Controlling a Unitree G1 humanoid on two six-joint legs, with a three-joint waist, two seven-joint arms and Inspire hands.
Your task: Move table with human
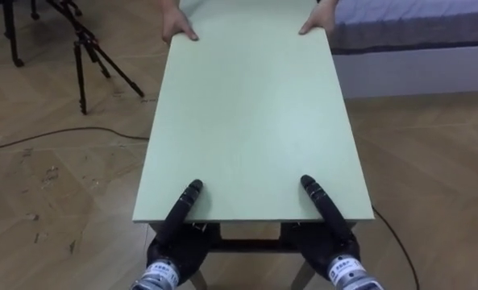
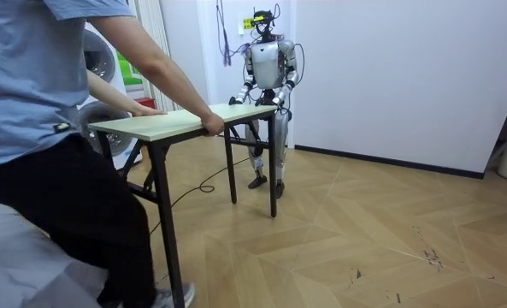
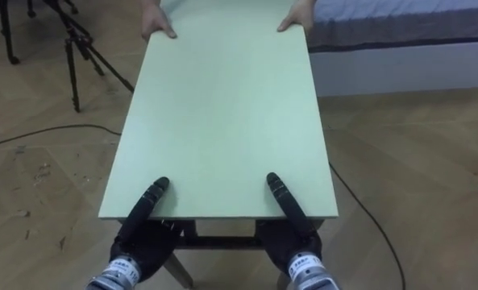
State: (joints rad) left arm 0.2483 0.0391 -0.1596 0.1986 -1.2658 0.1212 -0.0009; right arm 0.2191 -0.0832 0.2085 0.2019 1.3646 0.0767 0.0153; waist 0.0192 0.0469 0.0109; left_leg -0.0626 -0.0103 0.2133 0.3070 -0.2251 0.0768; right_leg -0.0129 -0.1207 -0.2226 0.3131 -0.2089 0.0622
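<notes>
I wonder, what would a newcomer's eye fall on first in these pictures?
The long pale green table dominates, held at both ends. The robot's left hand and right hand clamp the near edge, thumbs on top, while a person's hands grip the far end.

Mid-frame, bottom to top: table (image 1: 251, 121). At its near edge, lower centre: left hand (image 1: 182, 211) and right hand (image 1: 323, 205), thumbs on top, palms beneath. At its far edge, top of frame: person's hands (image 1: 178, 28), one on each corner. Upper left, on the floor (image 1: 45, 201) beside the table: tripod (image 1: 89, 48). Upper right, behind the table: bed (image 1: 416, 32).
</notes>
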